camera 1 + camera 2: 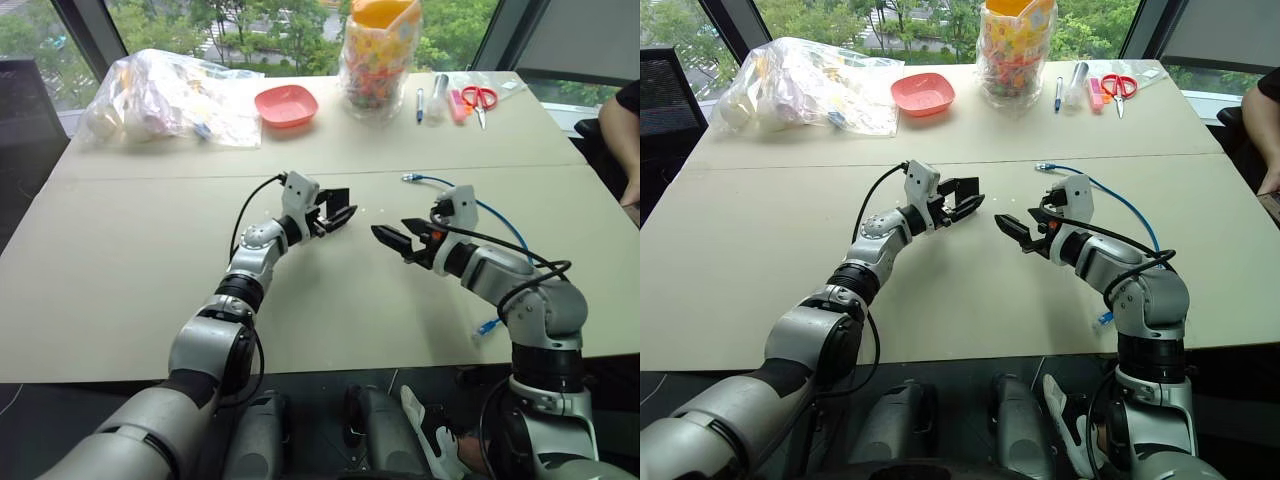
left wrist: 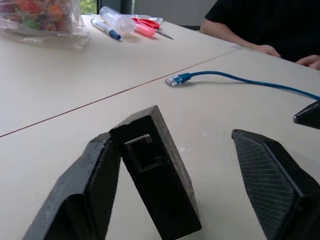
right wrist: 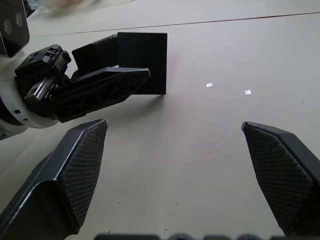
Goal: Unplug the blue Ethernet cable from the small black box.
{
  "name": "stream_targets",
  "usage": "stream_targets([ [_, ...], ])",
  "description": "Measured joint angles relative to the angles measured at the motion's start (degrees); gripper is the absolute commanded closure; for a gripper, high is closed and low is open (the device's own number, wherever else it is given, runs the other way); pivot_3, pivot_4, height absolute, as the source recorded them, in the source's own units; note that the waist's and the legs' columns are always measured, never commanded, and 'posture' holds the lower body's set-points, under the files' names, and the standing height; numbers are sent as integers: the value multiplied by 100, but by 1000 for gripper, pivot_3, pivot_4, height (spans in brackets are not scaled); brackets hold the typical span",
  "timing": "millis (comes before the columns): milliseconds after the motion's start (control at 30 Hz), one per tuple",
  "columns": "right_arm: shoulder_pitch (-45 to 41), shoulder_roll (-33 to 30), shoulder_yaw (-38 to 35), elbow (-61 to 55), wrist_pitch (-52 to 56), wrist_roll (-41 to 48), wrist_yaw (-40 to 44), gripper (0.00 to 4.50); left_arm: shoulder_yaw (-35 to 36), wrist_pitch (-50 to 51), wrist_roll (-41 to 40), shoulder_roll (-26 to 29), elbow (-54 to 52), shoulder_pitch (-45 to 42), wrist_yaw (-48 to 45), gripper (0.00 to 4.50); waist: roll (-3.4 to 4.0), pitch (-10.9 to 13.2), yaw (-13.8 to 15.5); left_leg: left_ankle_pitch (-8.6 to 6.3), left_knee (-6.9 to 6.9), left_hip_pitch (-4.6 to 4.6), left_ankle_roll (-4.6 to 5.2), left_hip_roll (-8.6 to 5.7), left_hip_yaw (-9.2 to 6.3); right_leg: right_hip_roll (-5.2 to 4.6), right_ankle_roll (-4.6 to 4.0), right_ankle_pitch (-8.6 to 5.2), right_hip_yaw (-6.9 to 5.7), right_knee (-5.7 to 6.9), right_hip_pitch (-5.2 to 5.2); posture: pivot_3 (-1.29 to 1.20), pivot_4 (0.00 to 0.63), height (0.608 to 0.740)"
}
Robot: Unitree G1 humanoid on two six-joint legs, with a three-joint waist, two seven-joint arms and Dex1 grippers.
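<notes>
Evidently the thin light-blue Ethernet cable [image 2: 235, 77] lay unplugged from the small matte-black box [image 2: 155, 175], which leaned against one finger of the spread left gripper [image 1: 338, 215]; right gripper [image 1: 392, 240] gaped empty.

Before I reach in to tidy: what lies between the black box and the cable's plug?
Only bare table between box and plug, in the left wrist view.

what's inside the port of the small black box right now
Nothing visible: the small black box shows an empty port with no plug. The blue Ethernet cable lies apart on the table. The port's depth is too dark to see.
</notes>
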Motion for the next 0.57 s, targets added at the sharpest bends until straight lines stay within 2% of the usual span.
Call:
stream_targets([
  [100,158,-195,-16,-85,-98,2,84,0,2,446,-127,298,-699,167,-464,55,0,0,-12,0,0,1,0,5,0,0,0,0,0,0,0,0,150,740],
  [300,516,-434,-86,-331,-241,126,440,0,-23,2826,-968,1322,-4041,1521,-1200,55,1,0,-30,0,-4,4,0,12,-1,8,-2,-1,7,2,-1,0,150,740],
  [367,659,-465,-66,-434,-295,192,589,0,-20,3514,-1215,1699,-5064,2036,-1223,55,1,0,-15,0,-2,4,0,14,-2,8,-1,-2,7,2,1,0,150,740],
  [567,734,-544,172,-457,-443,193,818,0,203,4749,-1727,2232,-6613,2887,-779,55,1,0,13,0,8,5,-2,8,-6,-2,-22,-15,6,-4,10,0,150,740],
])
